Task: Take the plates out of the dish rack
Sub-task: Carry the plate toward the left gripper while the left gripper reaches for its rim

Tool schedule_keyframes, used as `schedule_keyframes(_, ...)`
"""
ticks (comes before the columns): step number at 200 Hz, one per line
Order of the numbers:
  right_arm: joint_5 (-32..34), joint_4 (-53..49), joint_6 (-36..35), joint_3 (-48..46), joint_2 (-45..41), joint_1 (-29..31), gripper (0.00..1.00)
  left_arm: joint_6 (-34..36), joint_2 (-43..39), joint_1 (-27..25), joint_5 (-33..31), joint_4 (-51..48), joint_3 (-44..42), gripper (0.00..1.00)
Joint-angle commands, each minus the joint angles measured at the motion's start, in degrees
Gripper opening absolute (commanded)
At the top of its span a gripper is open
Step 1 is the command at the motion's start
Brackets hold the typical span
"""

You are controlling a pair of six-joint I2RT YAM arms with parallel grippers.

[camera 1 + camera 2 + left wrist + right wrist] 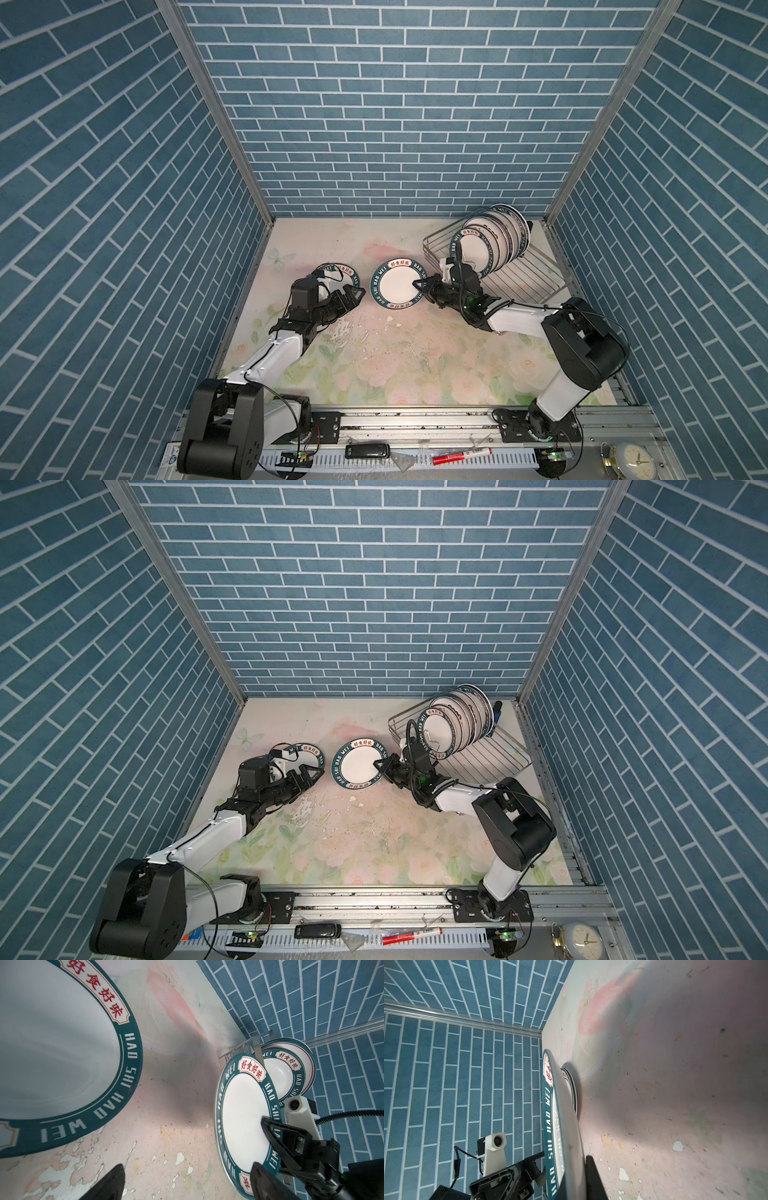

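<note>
**Right arm lifts a second dish clear of the rack.** The right gripper (419, 285), clamped tight on the rim of a teal-banded plate (395, 283), holds the dish tilted over the middle of the floral surface (395, 361). It sits between the dish rack (525, 284) and the left arm. In the left wrist view the same plate (243, 1118) stands steeply on edge, with the black fingers (280, 1132) pinching its lettered band. Whether its lower edge touches the surface cannot be told.

The left gripper (353, 296) hangs low with its jaws spread wide and nothing between them. It is just beside an unloaded plate (347, 272) that lies flat near the left wall, partly hidden under that arm's wrist.

By the look of it, the job is in its early part. One plate is down on the surface. A second is out of the rack and in the grip, not yet set down. A row of rack plates (496, 241) stands upright between the prongs at the far right corner, a teal-banded one in front. They are packed too close for a sure count, but there are plainly several. The near half of the wire basket is bare.

What is left is to lay the held dish down, likely next to the first or by passing it to the open gripper. The rest must then be fetched one at a time.
</note>
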Motion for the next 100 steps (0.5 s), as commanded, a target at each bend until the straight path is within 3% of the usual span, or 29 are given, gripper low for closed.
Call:
schedule_keyframes(1,-2.10,5.36,3.54,3.93,1.52,1.38,0.00,-1.18,1.62,-0.78,-0.41,3.86,-0.17,0.95)
schedule_keyframes(51,-5.32,11.36,7.62,5.09,5.48,3.06,0.00,-1.81,4.89,-1.13,0.46,6.94,0.43,0.88)
schedule_keyframes(100,-6.98,11.47,8.42,7.37,7.79,4.44,0.00,-3.03,6.80,-1.30,1.79,9.05,1.32,0.63)
